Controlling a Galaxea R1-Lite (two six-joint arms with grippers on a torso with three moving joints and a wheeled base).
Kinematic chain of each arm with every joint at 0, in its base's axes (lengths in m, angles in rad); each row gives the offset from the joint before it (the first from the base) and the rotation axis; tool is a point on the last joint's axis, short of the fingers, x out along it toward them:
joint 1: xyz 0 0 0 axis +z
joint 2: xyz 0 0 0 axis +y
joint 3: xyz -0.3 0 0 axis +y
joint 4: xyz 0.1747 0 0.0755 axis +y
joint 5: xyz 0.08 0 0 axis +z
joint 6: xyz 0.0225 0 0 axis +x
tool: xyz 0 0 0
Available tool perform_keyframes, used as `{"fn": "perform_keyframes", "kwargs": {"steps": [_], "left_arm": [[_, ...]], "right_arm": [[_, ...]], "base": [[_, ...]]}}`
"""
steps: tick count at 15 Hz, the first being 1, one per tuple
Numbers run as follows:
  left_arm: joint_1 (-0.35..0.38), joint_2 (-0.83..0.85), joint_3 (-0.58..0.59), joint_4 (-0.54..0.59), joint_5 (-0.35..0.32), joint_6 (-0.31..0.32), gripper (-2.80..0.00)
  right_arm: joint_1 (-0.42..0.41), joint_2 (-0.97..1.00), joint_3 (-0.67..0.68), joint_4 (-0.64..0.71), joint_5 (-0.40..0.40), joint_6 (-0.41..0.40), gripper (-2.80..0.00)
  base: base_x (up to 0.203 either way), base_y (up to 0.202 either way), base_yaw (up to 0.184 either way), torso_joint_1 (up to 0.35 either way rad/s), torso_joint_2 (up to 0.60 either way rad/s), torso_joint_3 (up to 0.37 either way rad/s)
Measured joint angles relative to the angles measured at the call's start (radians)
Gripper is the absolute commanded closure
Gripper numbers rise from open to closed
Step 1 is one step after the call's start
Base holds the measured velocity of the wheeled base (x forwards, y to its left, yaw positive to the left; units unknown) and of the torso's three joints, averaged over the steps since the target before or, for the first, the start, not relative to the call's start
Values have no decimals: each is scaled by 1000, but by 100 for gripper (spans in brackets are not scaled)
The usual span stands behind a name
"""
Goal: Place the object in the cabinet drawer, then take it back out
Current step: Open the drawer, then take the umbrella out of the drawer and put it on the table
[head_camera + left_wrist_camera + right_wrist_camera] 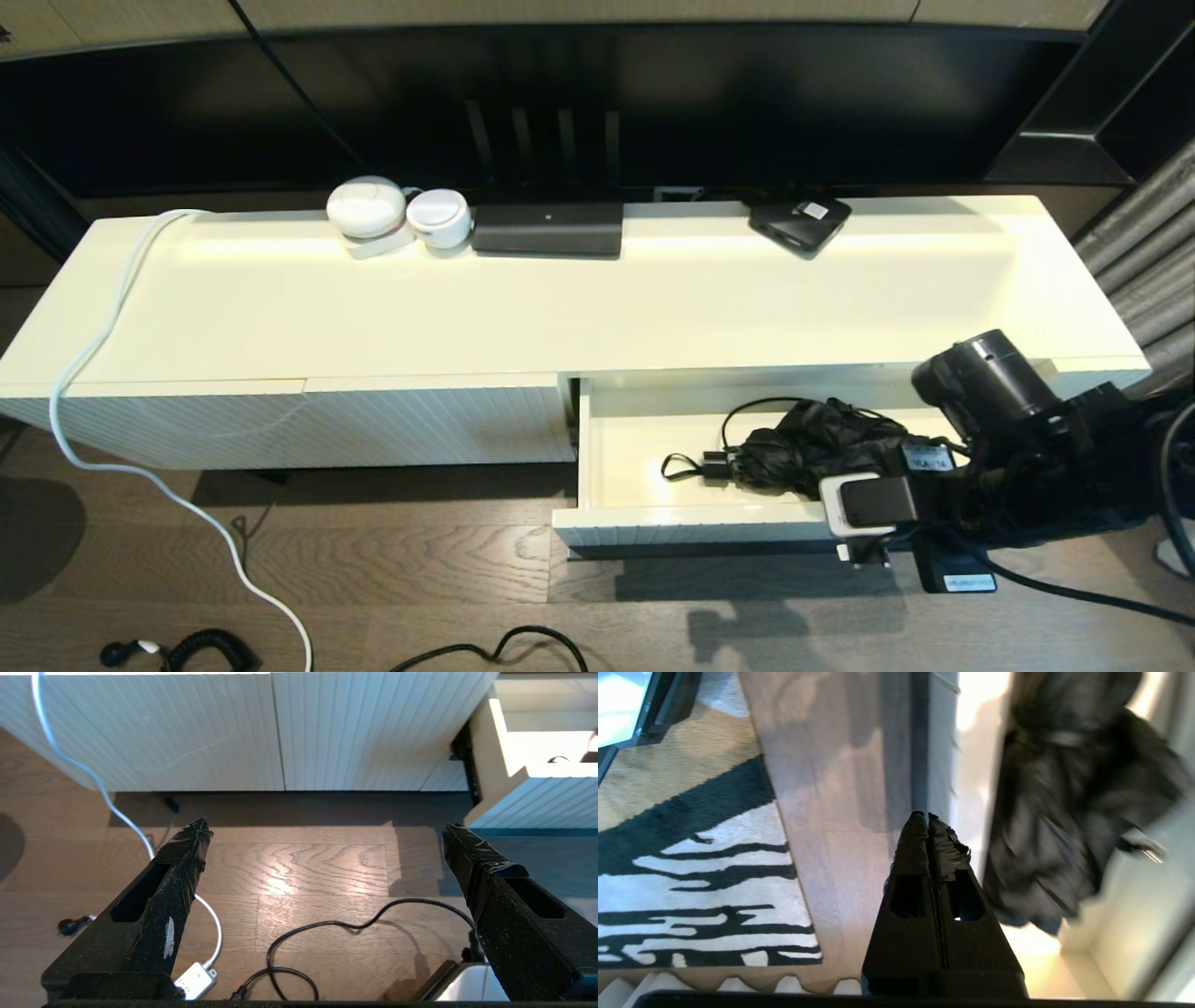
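Head view, left to right. A white cable (140, 411) runs from the cabinet top (597, 299) at the upper left, down over the ribbed white front (308, 420) and across the wooden floor (373, 569) to the lower left. A black cable (495, 651) lies coiled on the floor at bottom centre. Along the back edge of the cabinet top stand two white round devices (397, 217), then a flat black box (547, 229), then a smaller black box (799, 222) right of centre.

The cabinet drawer (644, 518) stands pulled out at lower centre-right. The object, a crumpled black bundle with cords (803, 443), lies inside it on the cream floor, toward the right half of the drawer.

My right gripper (928, 821) is at the lower right of the head view, my right arm (1018, 420) reaching over the drawer's right end. In the right wrist view my two fingers are pressed flat together with nothing between them, the tips over the drawer's front edge, just beside the black bundle and not touching it.

My left gripper (322, 833) is seen only in the left wrist view: fingers spread wide, holding nothing, hanging above the bare floor before the ribbed white front, with the drawer's corner at that frame's upper right.
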Motion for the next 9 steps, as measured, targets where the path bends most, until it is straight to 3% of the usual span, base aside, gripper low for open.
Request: {"fn": "perform_keyframes", "kwargs": {"steps": [5,9], "left_arm": [[0,0,0,0,0,0,-280],[0,0,0,0,0,0,-280]], "right_arm": [[-37,-224,6,212,0,6,0],[-138,-315,27,220,-1,121,0]], "base": [[0,0,0,0,0,0],[0,0,0,0,0,0]]}}
